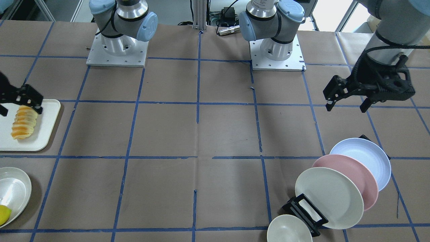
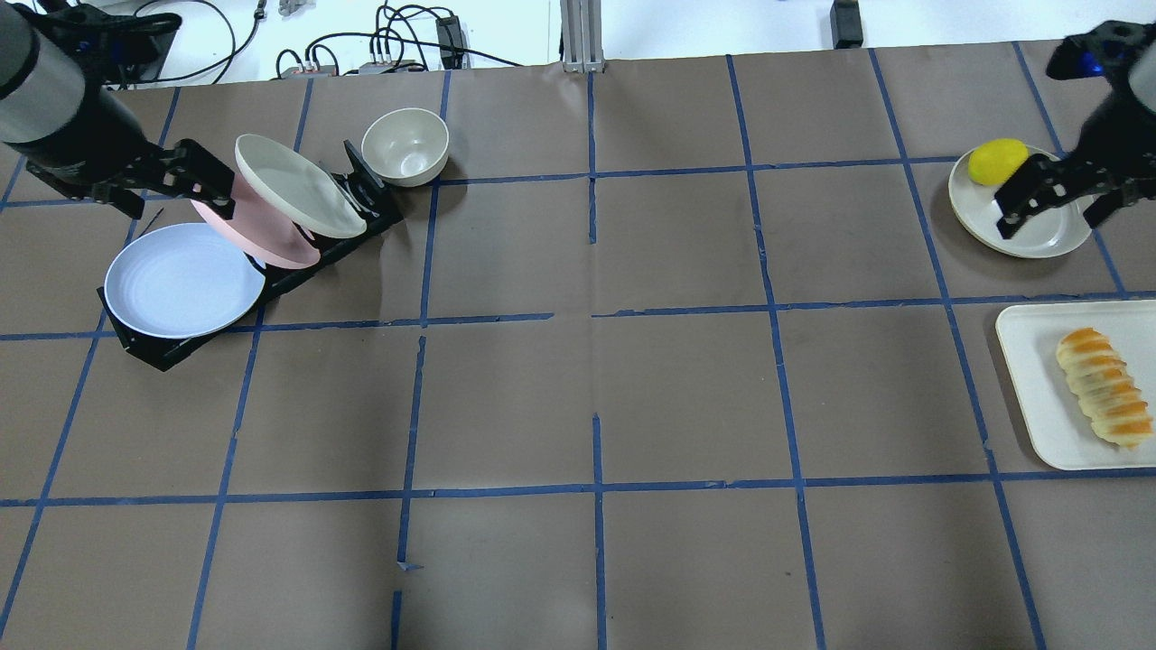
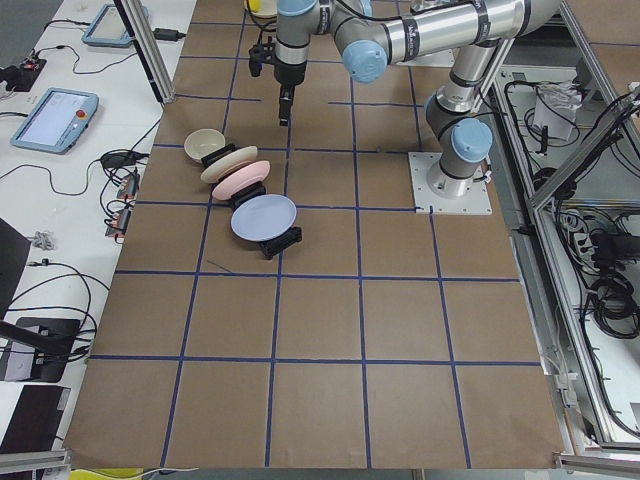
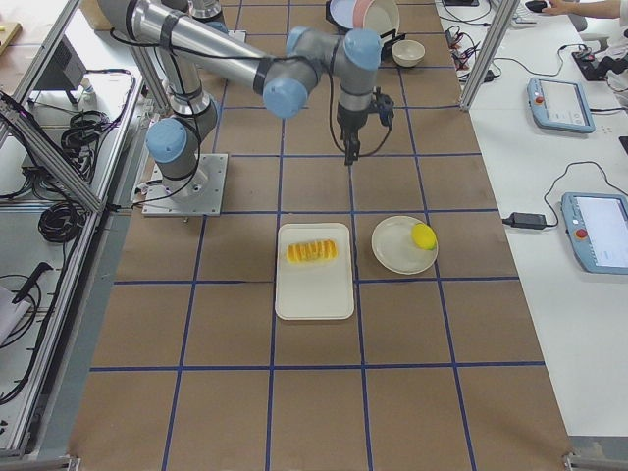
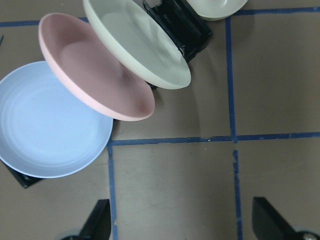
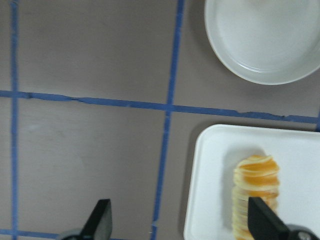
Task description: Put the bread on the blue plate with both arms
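The bread, a ridged golden-orange roll, lies on a white tray at the table's right end; it also shows in the front view and the right wrist view. The blue plate leans in a black rack at the left end, nearest me of three plates, and also shows in the left wrist view. My left gripper hangs open and empty above the bare table just nearer me than the rack. My right gripper is open and empty, above the table by the tray's left edge.
A pink plate and a cream plate lean in the same rack behind the blue one. A cream bowl stands at the rack's far end. A yellow lemon sits on a cream plate beyond the tray.
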Action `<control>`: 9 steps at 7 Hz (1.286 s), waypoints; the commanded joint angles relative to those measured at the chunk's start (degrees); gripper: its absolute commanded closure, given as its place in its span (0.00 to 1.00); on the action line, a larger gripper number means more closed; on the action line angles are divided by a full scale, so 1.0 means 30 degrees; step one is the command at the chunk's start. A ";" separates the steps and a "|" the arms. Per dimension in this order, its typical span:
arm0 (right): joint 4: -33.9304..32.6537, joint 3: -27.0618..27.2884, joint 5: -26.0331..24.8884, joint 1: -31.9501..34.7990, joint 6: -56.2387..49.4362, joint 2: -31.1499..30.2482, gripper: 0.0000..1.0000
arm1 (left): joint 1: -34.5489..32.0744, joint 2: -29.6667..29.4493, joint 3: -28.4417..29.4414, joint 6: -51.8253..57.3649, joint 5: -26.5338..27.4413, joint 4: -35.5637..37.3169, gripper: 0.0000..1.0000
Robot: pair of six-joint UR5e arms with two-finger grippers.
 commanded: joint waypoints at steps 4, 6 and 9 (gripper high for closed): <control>-0.1918 0.0795 0.0075 -0.4989 -0.3030 0.5755 0.07 | 0.6985 -0.2865 0.0876 1.0431 -0.1257 0.0328 0.00; -0.1947 0.1474 0.0074 -0.4989 -0.3001 0.5610 0.07 | 0.6900 -0.5758 0.2364 1.0404 -0.2250 0.1261 0.00; -0.1918 0.1826 -0.0594 -0.4989 -0.3030 0.5728 0.21 | 0.6577 -1.0592 0.6811 1.0404 -0.3662 0.1326 0.00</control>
